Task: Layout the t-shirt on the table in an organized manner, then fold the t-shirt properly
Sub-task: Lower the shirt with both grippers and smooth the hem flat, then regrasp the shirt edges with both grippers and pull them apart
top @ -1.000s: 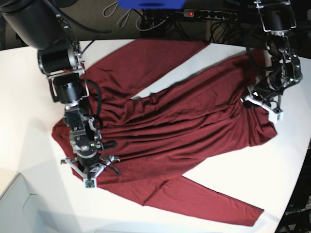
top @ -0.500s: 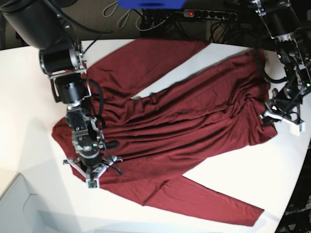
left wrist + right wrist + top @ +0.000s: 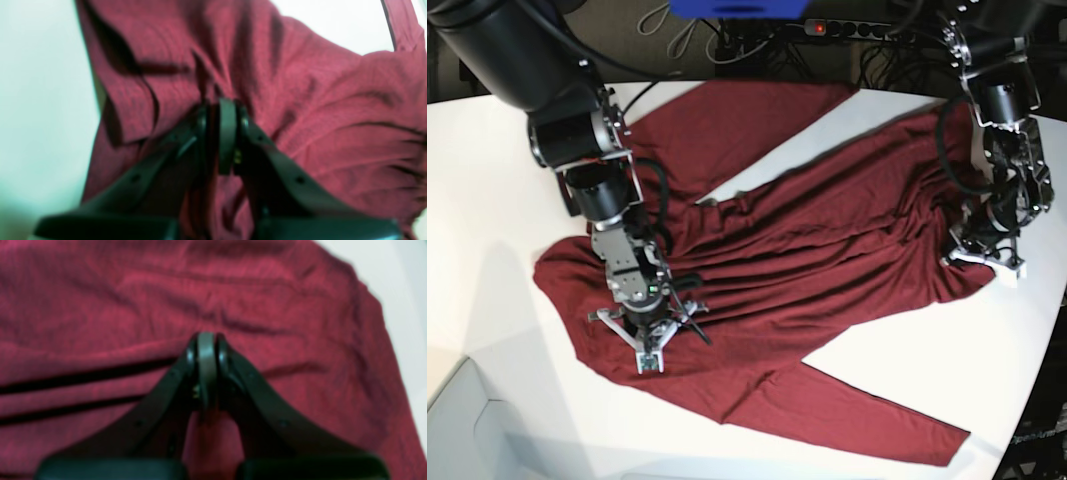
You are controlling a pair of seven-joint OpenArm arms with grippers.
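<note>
The maroon t-shirt (image 3: 807, 250) lies spread and pleated across the white table (image 3: 487, 180), one sleeve (image 3: 757, 110) reaching to the back, the other (image 3: 867, 425) to the front right. My left gripper (image 3: 983, 255) stands at the shirt's right end, shut on a bunched fold; in the left wrist view its tips (image 3: 222, 103) pinch the t-shirt (image 3: 333, 100), with wrinkles fanning out from them. My right gripper (image 3: 649, 360) is shut over the shirt's lower left part. Seen from the right wrist, that gripper (image 3: 206, 336) rests on fairly flat t-shirt (image 3: 100, 306) with no fold visibly caught.
A power strip (image 3: 857, 30), cables and a blue object (image 3: 737, 8) lie beyond the table's back edge. The table's curved edge (image 3: 1049, 330) runs close behind the left gripper. Bare white table (image 3: 40, 83) shows beside the hem, and also at the right wrist view's corner (image 3: 407, 290).
The left gripper swung out to the right without moving the shirt's end, then came back a little inward. The right gripper moved right and slightly up across the shirt.
</note>
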